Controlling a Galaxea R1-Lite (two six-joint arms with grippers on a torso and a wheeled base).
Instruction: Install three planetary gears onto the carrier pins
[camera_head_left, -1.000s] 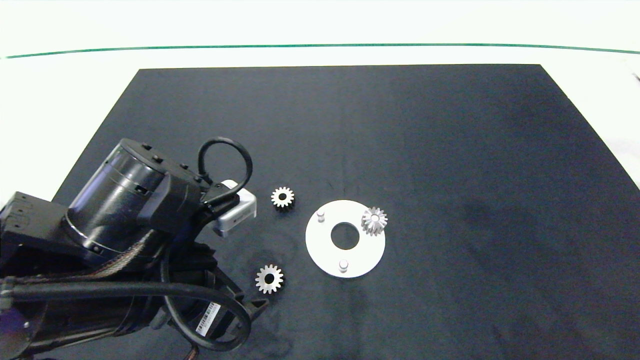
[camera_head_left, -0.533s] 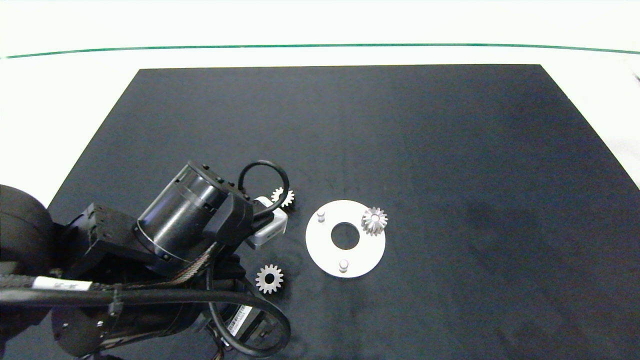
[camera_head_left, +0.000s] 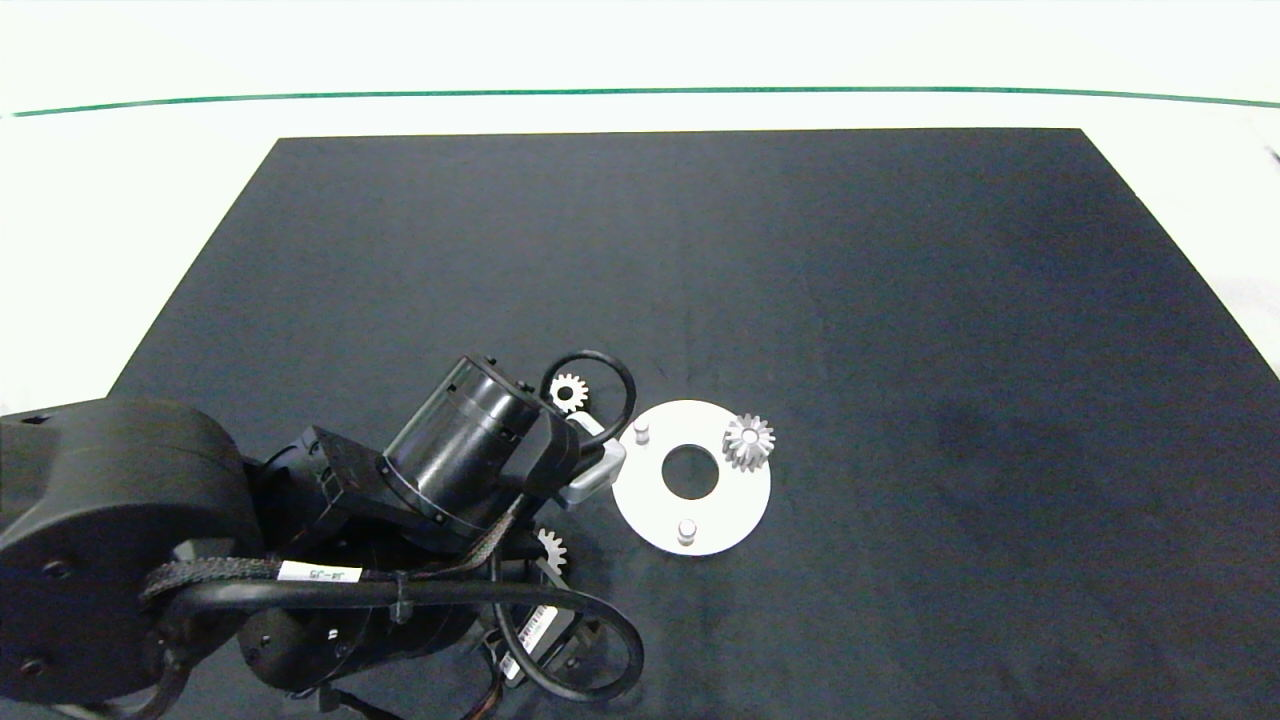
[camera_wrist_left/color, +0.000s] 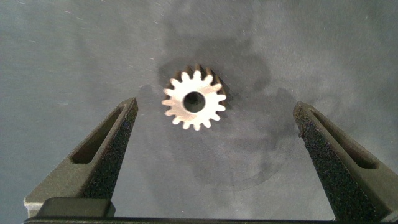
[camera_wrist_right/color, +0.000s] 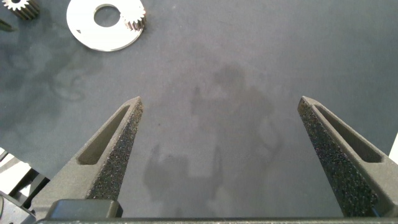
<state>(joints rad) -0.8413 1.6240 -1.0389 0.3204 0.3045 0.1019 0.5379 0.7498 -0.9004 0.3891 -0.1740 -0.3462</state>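
Note:
The white carrier disc (camera_head_left: 730, 500) lies on the black mat. One planetary gear (camera_head_left: 748, 441) sits on its far-right pin. Two carrier pins (camera_head_left: 641, 432) (camera_head_left: 686, 530) stand bare. A second gear (camera_head_left: 569, 392) lies flat left of the disc, seen through a cable loop. A third gear (camera_head_left: 551, 548) shows half from under my left arm (camera_head_left: 450, 470). In the left wrist view my left gripper (camera_wrist_left/color: 216, 109) is open above a flat gear (camera_wrist_left/color: 194, 99), fingers wide on either side. My right gripper (camera_wrist_right/color: 221, 102) is open over bare mat, far from the disc (camera_wrist_right/color: 87, 31).
The black mat (camera_head_left: 900, 300) covers most of a white table; its right half holds nothing. My left arm's cables (camera_head_left: 560, 650) loop low near the front edge. The right arm is outside the head view.
My left arm has swung right and forward toward the disc. It now covers half of the near gear, and its cable loop rings the far gear. Gears and disc have not moved.

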